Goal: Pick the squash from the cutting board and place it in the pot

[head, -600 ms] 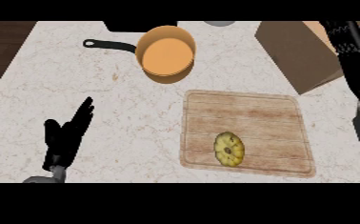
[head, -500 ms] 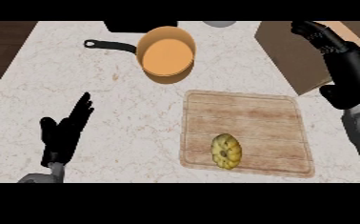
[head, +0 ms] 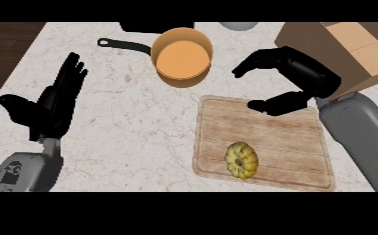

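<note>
Speckled off-white stone counter (head: 133, 129) fills most of the view. A rectangular wooden cutting board (head: 284, 129) with visible grain lies at the right, a cardboard box (head: 354, 49) behind it. The round orange pot (head: 182, 59) has a black handle. Right hand (head: 303, 74) hovers over the board's far edge, fingers and thumb curved apart, holding nothing. Left hand (head: 55, 104) rests open, fingers straight. The ribbed yellow squash (head: 241, 160) lies on the board's near part.

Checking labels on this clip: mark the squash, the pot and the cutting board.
squash (head: 241, 159), head view, centre of its ribbed top.
pot (head: 181, 58), head view, orange inside bottom.
cutting board (head: 288, 134), head view, bare wood right of middle.
</note>
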Controlling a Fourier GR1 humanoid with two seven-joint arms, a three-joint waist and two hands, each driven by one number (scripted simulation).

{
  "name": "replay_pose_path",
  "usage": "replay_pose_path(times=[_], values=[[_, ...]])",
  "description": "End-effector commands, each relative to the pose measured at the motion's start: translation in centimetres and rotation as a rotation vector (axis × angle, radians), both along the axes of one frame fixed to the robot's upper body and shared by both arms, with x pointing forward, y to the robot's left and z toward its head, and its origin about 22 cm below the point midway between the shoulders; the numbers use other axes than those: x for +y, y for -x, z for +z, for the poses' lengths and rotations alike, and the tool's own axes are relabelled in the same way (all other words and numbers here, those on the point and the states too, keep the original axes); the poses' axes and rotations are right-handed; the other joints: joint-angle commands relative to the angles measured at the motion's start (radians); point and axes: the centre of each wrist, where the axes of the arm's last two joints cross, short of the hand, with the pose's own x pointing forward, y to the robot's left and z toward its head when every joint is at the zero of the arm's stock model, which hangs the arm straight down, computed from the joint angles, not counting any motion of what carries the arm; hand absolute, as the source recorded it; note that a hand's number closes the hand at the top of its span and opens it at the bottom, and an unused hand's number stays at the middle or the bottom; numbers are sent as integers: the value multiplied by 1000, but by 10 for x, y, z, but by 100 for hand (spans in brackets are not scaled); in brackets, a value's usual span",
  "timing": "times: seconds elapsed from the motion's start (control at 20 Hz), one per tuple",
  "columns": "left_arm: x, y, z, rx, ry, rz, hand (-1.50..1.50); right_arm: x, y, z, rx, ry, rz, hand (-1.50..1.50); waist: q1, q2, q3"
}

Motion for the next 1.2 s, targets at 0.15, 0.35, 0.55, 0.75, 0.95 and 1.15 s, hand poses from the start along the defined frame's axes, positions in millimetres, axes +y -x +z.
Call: replay_pose_path(times=[0.15,0.35,0.55,0.75,0.95,1.15], values=[[-7,6,10,-21,11,71,0,20,-13,-5,-3,19,307,-150,-55,-5,1],[10,-1,27,-8,24,67,0,59,0,30,-12,169,359,-150,-72,-10,0],[-6,8,28,-15,11,84,0,80,16,31,46,467,383,-150,-72,-17,-1],[11,6,22,-4,14,74,0,110,29,46,10,724,381,-150,-71,-15,-2],[14,1,29,-6,8,86,0,139,61,32,-38,922,392,-150,-78,-15,-2],[7,13,27,-14,21,77,0,137,87,14,-6,1026,371,-150,-75,-13,0]])
